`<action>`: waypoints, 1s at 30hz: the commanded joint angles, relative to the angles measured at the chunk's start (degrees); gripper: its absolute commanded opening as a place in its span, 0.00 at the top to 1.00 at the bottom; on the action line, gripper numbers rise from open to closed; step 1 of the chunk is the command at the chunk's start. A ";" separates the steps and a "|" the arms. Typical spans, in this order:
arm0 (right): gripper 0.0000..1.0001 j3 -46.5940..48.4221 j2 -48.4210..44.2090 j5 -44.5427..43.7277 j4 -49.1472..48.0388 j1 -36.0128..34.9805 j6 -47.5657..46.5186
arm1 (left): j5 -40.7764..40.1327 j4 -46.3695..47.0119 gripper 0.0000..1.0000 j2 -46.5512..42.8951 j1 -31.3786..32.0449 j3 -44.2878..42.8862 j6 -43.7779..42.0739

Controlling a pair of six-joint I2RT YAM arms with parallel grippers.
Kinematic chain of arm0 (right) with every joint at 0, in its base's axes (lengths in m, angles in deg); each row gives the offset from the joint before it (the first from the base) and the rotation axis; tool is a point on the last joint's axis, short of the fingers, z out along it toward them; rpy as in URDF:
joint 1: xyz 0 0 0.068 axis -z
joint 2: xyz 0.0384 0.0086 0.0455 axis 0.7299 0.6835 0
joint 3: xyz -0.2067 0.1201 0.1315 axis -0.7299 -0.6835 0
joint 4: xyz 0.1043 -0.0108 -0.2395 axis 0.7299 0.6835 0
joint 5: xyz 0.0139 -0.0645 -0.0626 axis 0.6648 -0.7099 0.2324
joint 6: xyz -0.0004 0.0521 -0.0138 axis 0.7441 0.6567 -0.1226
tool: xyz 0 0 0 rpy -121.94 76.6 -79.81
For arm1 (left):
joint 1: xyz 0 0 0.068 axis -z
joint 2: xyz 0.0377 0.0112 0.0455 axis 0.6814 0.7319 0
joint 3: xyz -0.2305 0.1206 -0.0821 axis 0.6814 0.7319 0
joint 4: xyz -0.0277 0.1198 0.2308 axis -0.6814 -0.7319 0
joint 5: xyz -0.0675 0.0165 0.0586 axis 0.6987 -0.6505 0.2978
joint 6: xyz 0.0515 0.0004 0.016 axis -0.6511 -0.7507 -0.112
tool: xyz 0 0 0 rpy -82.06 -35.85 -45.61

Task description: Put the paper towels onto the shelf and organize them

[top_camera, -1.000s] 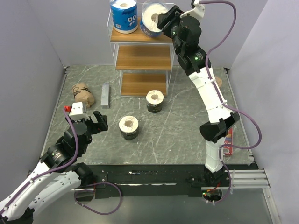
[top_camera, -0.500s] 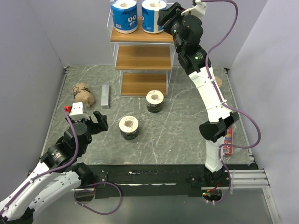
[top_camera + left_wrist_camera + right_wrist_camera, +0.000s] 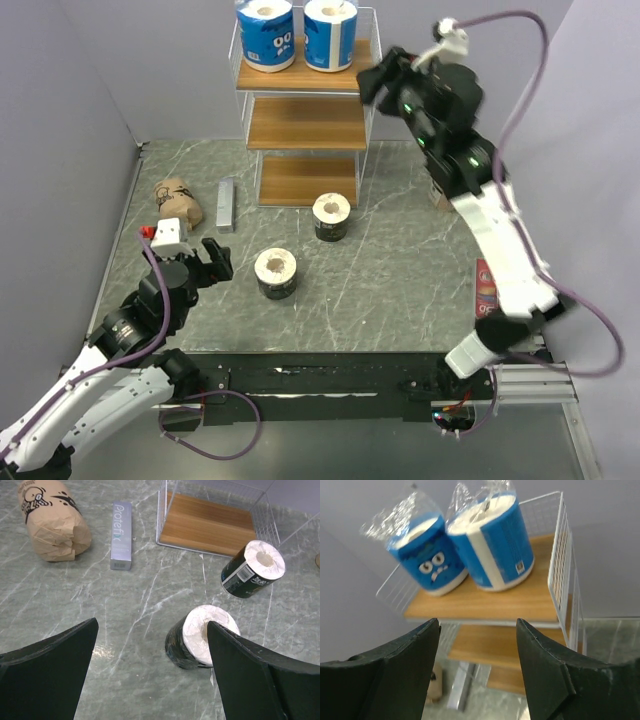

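The right gripper [image 3: 378,78] has backed off the shelf [image 3: 305,122] toward 3 o'clock, jaws spread and empty.
Both blue-and-white rolls [image 3: 331,33] stand side by side on its top tier at 12 o'clock; the left gripper [image 3: 205,258] gapes at 8 o'clock.

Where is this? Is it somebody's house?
Probably a robot lab bench, not a house: a left arm and right arm bolted to the table, plain walls boxed round it, a little shelf holding two blue rolls.
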 commanded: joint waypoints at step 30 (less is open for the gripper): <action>0.02 -73.76 -55.19 15.29 6.78 -0.45 4.88 | 18.95 -0.28 0.07 36.19 -3.13 -5.57 24.95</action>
